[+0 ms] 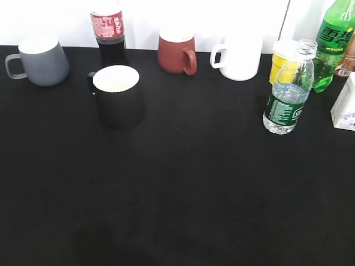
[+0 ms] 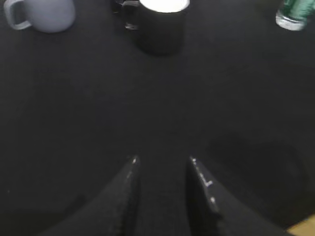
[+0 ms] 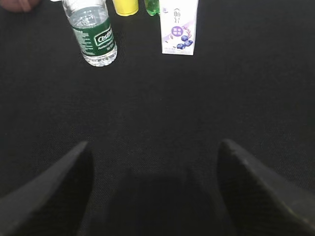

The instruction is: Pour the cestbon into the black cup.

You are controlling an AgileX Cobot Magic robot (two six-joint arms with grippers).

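- Exterior view: the cestbon point(image 1: 288, 91) stands upright on the black bench point(image 1: 183, 188) at the right, a clear ribbed bottle with a dark green label printed in white, its neck uncapped and water filling roughly the lower half.
- The black cup point(image 1: 117, 95) stands upright at the left, glossy, tapered with a wider base, white inside, its loop handle turned to the rear left.
- Behind the cup are a grey mug point(image 1: 40, 61) and a cola bottle point(image 1: 110, 34) with a red label; further right a dark red mug point(image 1: 176, 52), a white mug point(image 1: 238, 57), a yellow cup point(image 1: 283, 58) just behind the cestbon, a bright green soda bottle point(image 1: 333, 44) and a white carton point(image 1: 345, 103).
- No arm or fingers show in this view.
- Left wrist view: the left gripper point(image 2: 162, 160) hangs well above bare bench, its two dark fingers point(image 2: 129, 191) close together with a narrow gap, holding nothing. The black cup point(image 2: 160, 24) is well ahead at the top edge, the grey mug point(image 2: 44, 14) at its left, the cestbon's base point(image 2: 295, 12) in the top right corner.
- Right wrist view: the right gripper point(image 3: 155, 147) points across the bench with its fingers point(image 3: 64, 191) spread wide and empty. The cestbon point(image 3: 93, 32) stands well ahead and left of the gap; the carton point(image 3: 179, 27), printed with blueberries, stands near it on the right.
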